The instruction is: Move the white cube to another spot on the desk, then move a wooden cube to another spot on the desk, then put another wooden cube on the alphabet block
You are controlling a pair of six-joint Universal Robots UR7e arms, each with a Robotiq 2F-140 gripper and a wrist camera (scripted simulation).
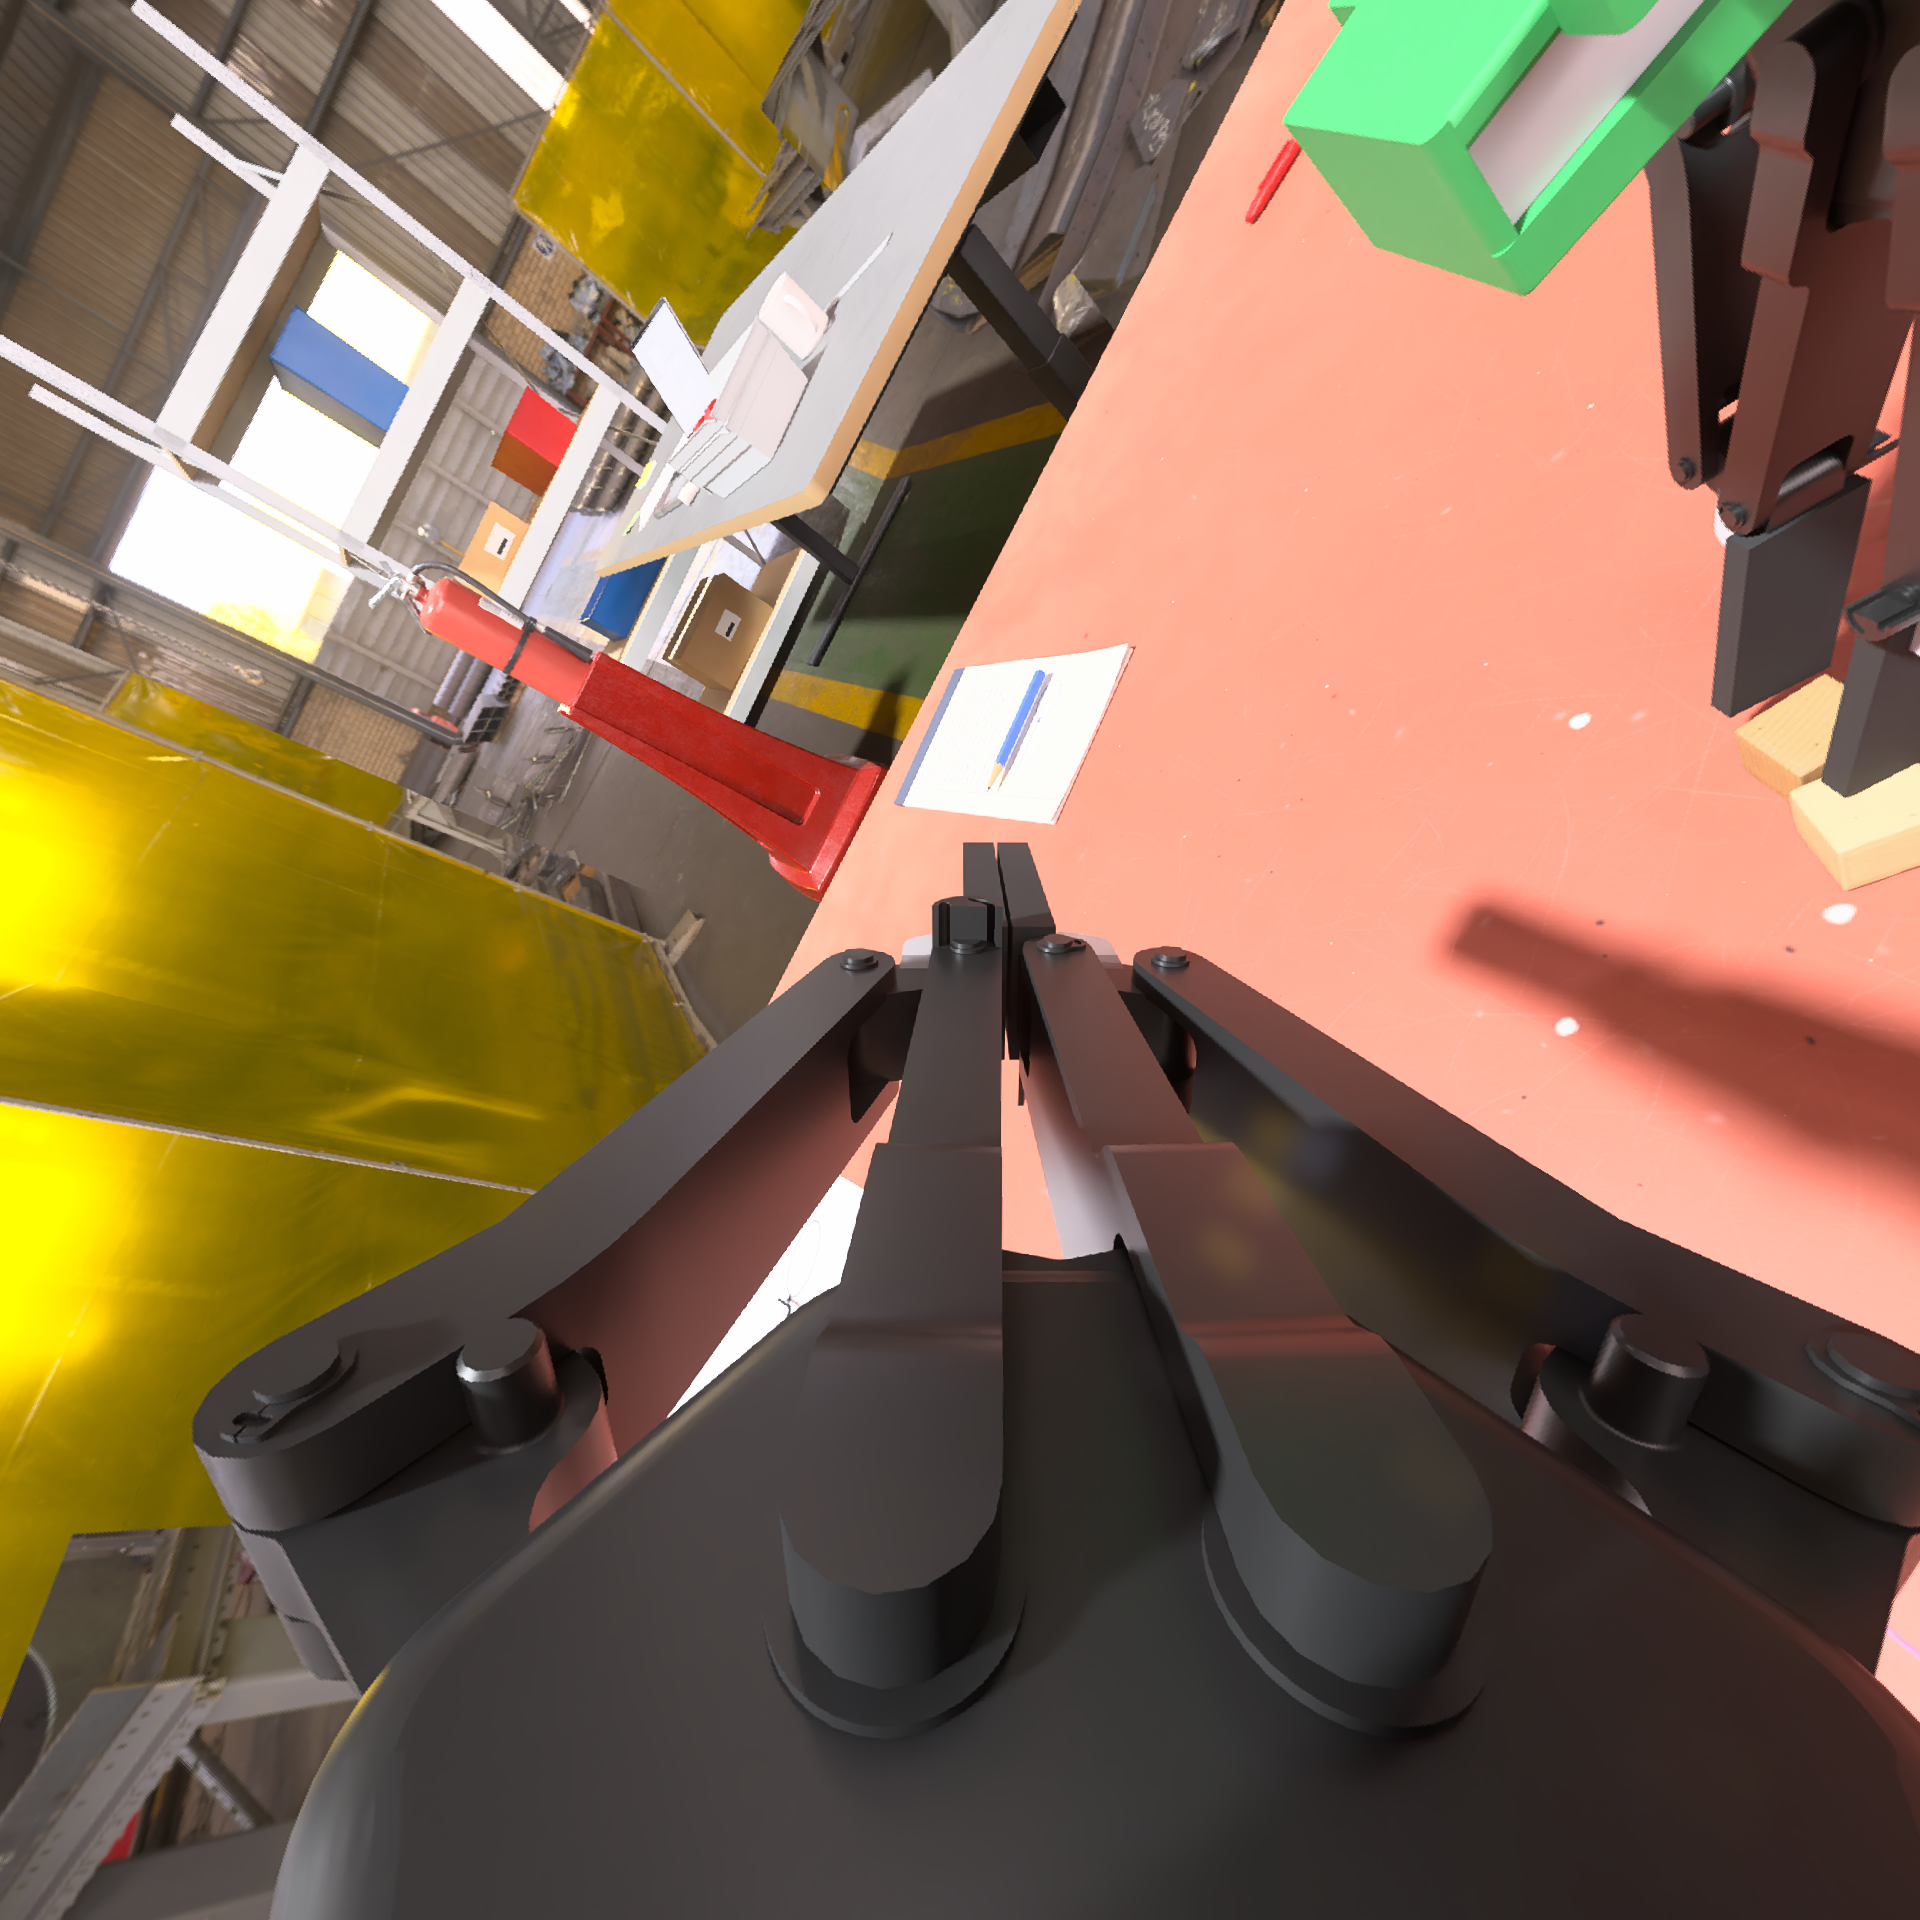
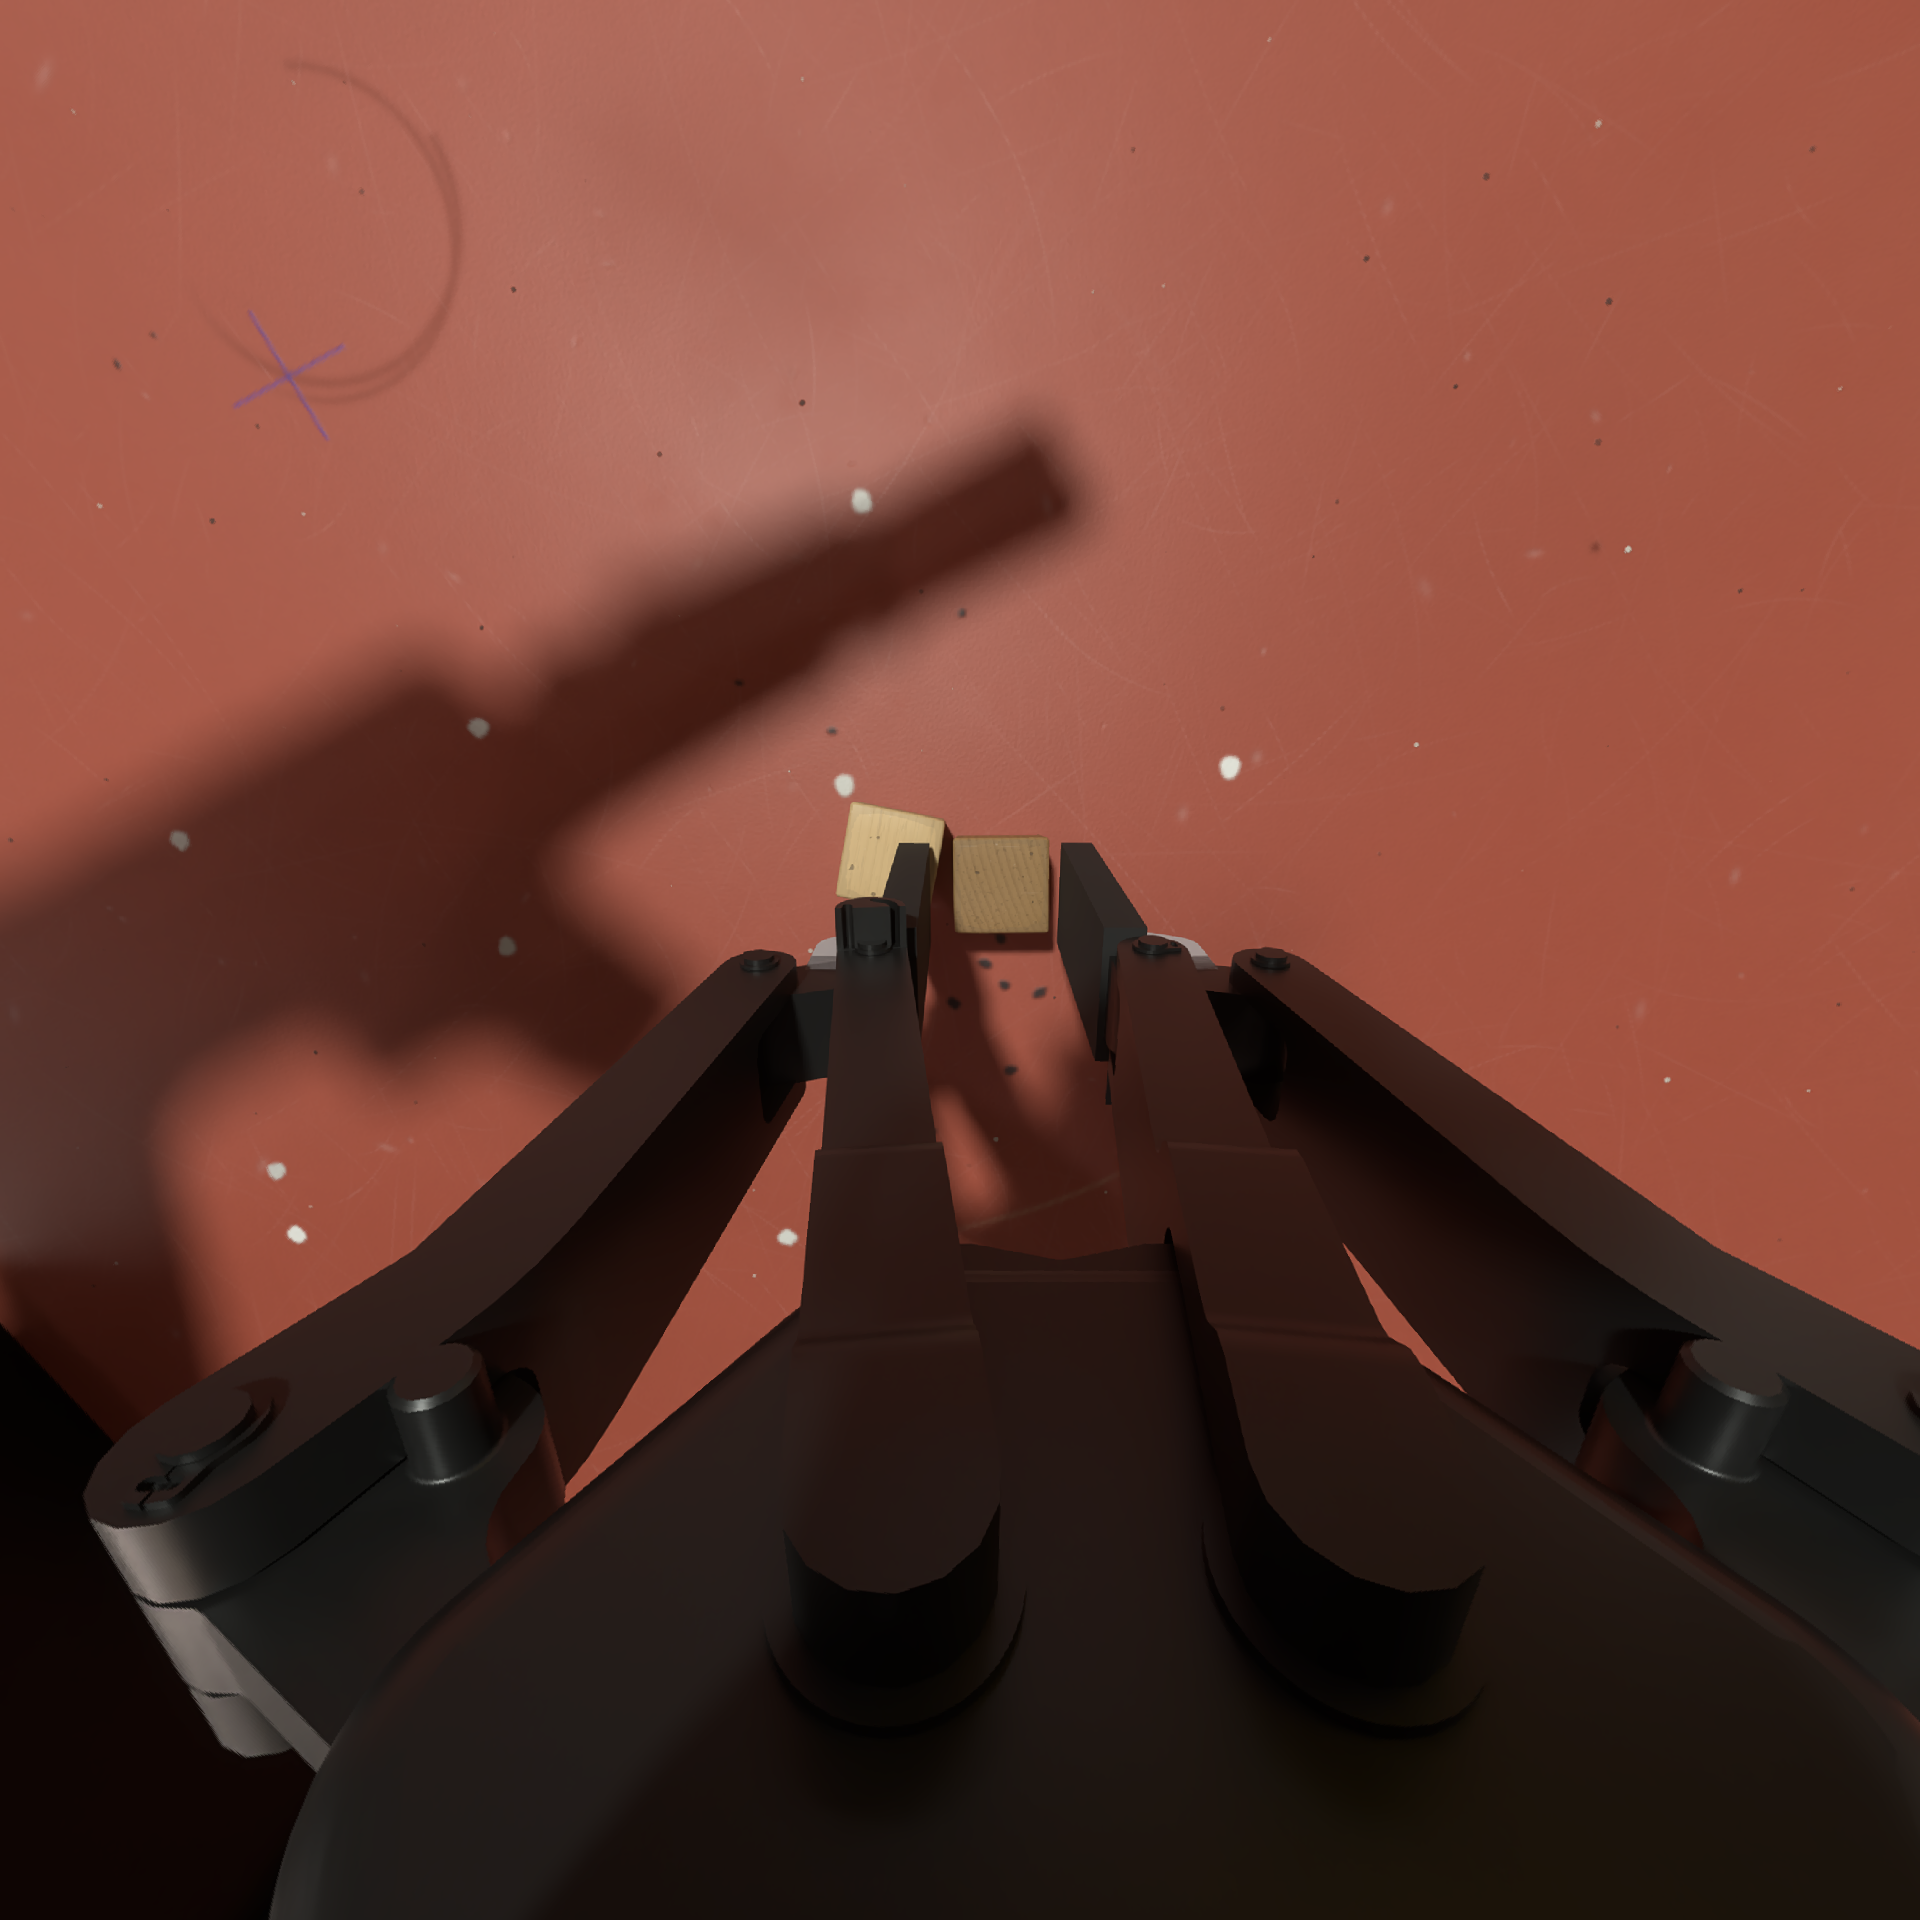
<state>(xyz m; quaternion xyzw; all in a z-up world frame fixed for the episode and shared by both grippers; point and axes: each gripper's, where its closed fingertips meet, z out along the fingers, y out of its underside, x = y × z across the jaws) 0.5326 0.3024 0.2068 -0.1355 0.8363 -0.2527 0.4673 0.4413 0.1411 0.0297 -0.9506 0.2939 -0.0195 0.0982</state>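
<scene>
Two pale wooden cubes lie side by side on the salmon desk (image 2: 1455, 520). My right gripper (image 2: 997, 873) is open and points down, with one wooden cube (image 2: 1000, 883) between its fingers and small gaps on both sides. The other wooden cube (image 2: 878, 847) lies just outside the left finger (image 2: 912, 883), partly hidden by it. The left wrist view shows the right gripper (image 1: 1813, 743) over the same cubes (image 1: 1860, 831) at the far right. My left gripper (image 1: 1003, 873) is shut and empty above the desk (image 1: 1351, 520). No white cube or alphabet block is in view.
A notepad (image 1: 1081, 717) with a blue pencil (image 1: 1018, 727) lies near the desk's edge ahead of my left gripper. A green box-like object (image 1: 1455, 156) with a white part and a red pen (image 1: 1273, 182) lie farther away. A purple cross (image 2: 289, 374) marks the desk.
</scene>
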